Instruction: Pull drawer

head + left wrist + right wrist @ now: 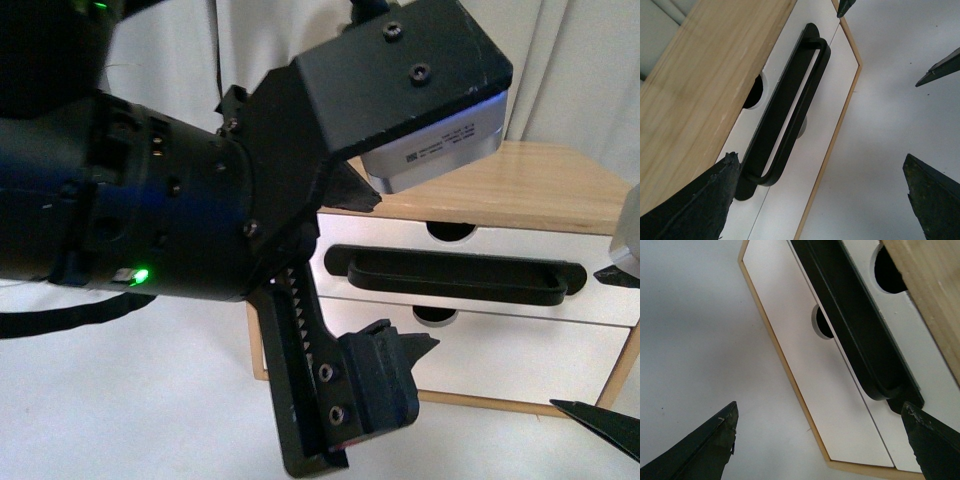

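The drawer [600, 262] is the upper one of a small wooden cabinet, white-fronted with a long black bar handle [455, 275] and a half-round notch [450, 232]. Its front looks level with the one below. My left gripper [400, 272] is open just in front of the handle's left end. In the left wrist view the handle [785, 110] runs toward one finger [695, 205], and the left gripper [820, 156] holds nothing. My right gripper [820, 407] is open near the handle's [855, 325] right end, one finger [932, 440] just beyond it.
A plain white drawer front [520, 355] with its own notch [435, 316] sits below. The cabinet's wooden top [540, 185] overhangs. The cabinet stands on a white surface [150, 400], with pale curtains [580, 70] behind. The left arm [150, 200] blocks much of the front view.
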Available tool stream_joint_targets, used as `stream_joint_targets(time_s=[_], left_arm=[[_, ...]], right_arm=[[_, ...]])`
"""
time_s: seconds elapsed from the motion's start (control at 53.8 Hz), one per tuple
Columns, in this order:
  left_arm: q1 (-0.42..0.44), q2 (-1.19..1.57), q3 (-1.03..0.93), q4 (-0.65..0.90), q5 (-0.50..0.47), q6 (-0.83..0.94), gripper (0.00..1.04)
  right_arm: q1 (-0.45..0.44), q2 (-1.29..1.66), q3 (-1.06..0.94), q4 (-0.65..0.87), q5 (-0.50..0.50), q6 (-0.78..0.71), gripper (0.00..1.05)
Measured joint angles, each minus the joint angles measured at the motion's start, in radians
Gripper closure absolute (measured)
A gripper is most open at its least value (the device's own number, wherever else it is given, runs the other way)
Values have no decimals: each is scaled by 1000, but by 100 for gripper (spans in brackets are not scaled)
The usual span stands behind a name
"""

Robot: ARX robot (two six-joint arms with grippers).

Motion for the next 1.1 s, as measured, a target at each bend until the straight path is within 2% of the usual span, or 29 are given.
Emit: stream_joint_targets(time_s=[0.316, 1.098], left_arm=[[-4, 148, 143, -142, -3, 114, 6], [-7, 302, 266, -182, -89, 196, 6]], right_arm=[[10, 144, 70, 74, -26, -5, 9], [26, 295, 146, 132, -35, 13, 9]])
